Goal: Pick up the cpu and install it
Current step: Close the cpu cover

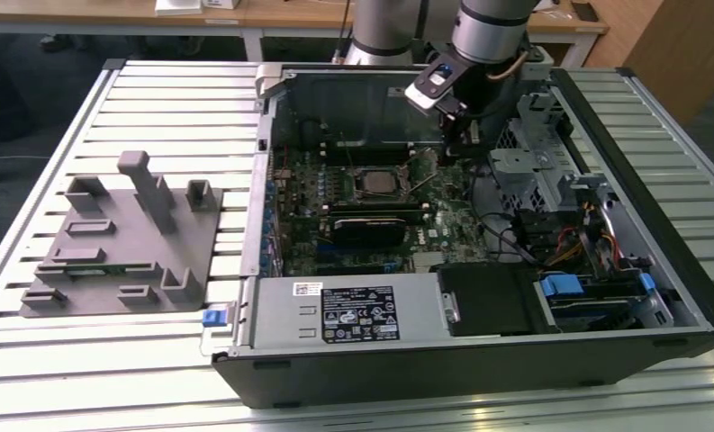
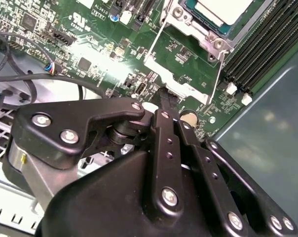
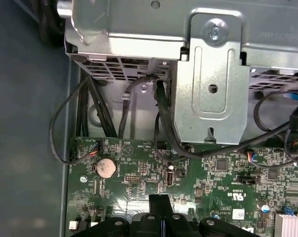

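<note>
The gripper (image 3: 161,199) has its fingers pressed together on nothing, its tip low over the green motherboard (image 3: 139,173) inside the open computer case (image 1: 453,369). In the exterior view the cpu (image 1: 381,183) lies at about 8 o'clock from it, apart, seated in the socket (image 2: 188,29). Pickup and placing look done; I cannot tell whether the socket is latched. The grey holder (image 1: 116,243) sits on the surface (image 1: 152,99) at the case's 9 o'clock.

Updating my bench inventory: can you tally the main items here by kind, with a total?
computer case: 1
grey holder fixture: 1
cpu: 1
coin cell battery: 1
gripper: 1
Total: 5
</note>
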Motion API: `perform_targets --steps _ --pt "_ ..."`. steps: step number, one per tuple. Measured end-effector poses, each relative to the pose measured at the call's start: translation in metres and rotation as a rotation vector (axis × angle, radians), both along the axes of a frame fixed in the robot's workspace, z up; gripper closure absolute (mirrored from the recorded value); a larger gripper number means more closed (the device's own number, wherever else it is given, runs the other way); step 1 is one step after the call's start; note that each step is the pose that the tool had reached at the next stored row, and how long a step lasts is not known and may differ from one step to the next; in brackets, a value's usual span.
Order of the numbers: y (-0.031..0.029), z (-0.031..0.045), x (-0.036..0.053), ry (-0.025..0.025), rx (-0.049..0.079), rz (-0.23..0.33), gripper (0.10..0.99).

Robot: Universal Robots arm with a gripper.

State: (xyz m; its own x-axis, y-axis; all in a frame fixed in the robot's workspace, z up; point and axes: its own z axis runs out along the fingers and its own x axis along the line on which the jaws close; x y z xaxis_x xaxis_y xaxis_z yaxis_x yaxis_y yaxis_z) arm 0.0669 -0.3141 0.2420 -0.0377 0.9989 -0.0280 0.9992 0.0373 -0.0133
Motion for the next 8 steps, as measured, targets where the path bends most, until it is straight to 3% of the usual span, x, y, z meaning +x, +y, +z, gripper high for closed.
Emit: perform_targets --steps 8 --pt "0.0003 0.0000 -0.0112 0.0010 0.007 0.000 0.980"
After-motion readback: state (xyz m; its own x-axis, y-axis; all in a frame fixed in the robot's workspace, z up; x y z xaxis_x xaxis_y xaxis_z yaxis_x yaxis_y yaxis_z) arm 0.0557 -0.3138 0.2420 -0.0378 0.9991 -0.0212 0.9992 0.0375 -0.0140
